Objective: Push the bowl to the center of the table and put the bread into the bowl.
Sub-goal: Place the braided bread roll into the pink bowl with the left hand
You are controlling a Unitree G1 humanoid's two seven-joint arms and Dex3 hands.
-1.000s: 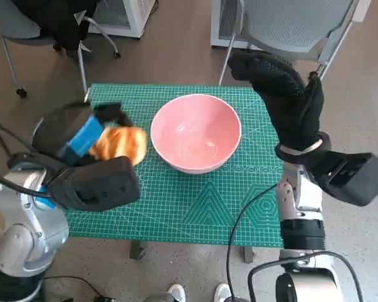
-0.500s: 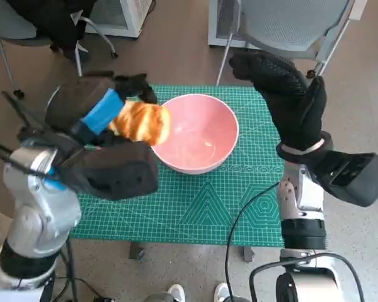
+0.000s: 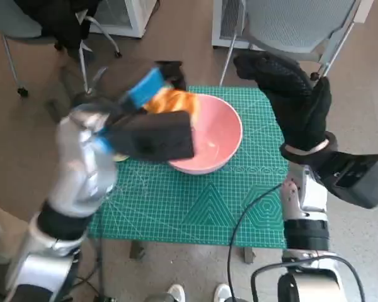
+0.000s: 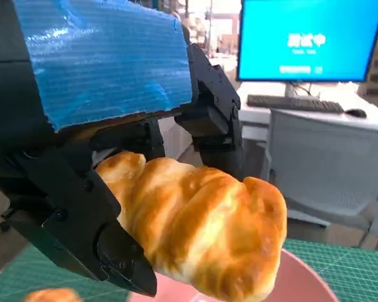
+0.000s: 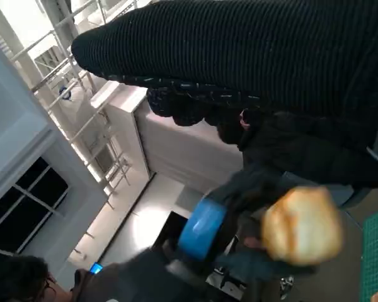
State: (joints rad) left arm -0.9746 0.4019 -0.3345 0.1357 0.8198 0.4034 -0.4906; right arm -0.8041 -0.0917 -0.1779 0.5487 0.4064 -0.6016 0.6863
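The pink bowl [image 3: 211, 135] stands on the green mat [image 3: 195, 207], near the middle of the table's far half. My left hand [image 3: 148, 91], black with blue tape, grips the golden bread [image 3: 173, 100] in the air above the bowl's far left rim. The left wrist view shows the bread [image 4: 201, 233] close up between that hand's fingers [image 4: 113, 245], with the bowl's rim [image 4: 302, 283] just beneath. My right hand [image 3: 290, 94], in the knitted glove, is raised beside the bowl's right side, holding nothing. In the right wrist view the bread [image 5: 302, 226] and the taped left hand [image 5: 201, 229] appear beyond the glove [image 5: 239, 56].
A second small golden piece [image 4: 50, 294] lies on the mat under my left arm. A grey chair [image 3: 290, 25] stands behind the table and another chair [image 3: 25, 25] at the far left. A person's head [image 5: 19, 283] shows in the right wrist view.
My left hand has carried the bread from in the air left of the bowl, up and rightward to above the bowl's rim. Bowl and right hand have stayed in place.
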